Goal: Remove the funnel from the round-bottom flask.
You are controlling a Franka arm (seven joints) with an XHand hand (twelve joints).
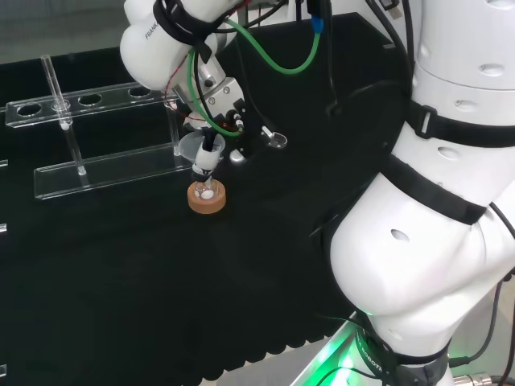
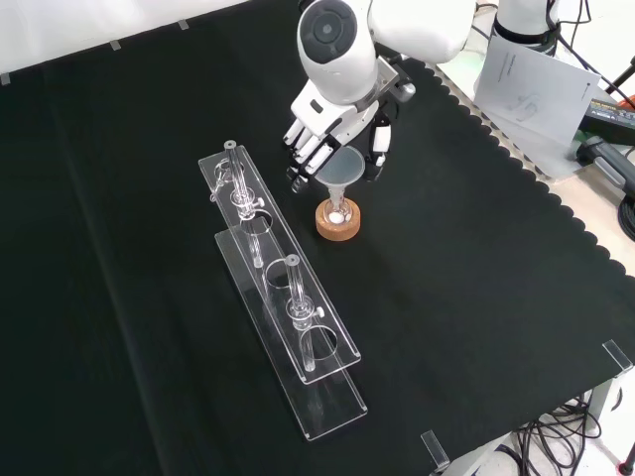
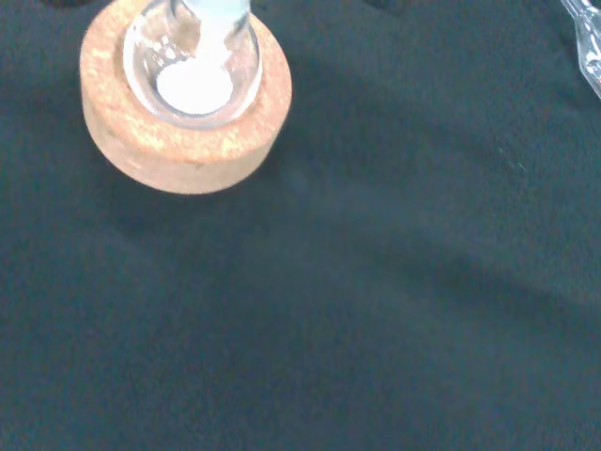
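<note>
Robot hand (image 2: pixel 319 134): hanging just above the funnel (image 2: pixel 342 167) in the front view, fingers (image 2: pixel 303 149) extended down at about 10 o'clock of the funnel rim and the dark thumb (image 2: pixel 380 149) at about 2 o'clock. It is bracketing the funnel; whether anything is touching the rim I cannot tell, and no closed grip is showing.

Funnel: clear, cone upward, stem seated in the neck of the round-bottom flask (image 2: pixel 337 210).

Round-bottom flask: small, clear, holding a little white material at the bottom, as the wrist view (image 3: pixel 192 66) is showing. Sitting upright in the cork ring (image 2: pixel 337 224).

Cork ring: resting on the black worktop (image 2: pixel 476 248), at about 3 o'clock of the clear tube rack (image 2: pixel 298 327) in the front view, near it but apart.

Handling note, as a judgement: the step in hand is closing on the funnel cone. Fingers and thumb should be meeting the rim from opposite sides and level, so the stem is not levering the neck sideways. The lift should be going straight up along the neck until the stem is clearing it, since the flask is only resting in its ring and may be tipping or rising with the funnel.
</note>
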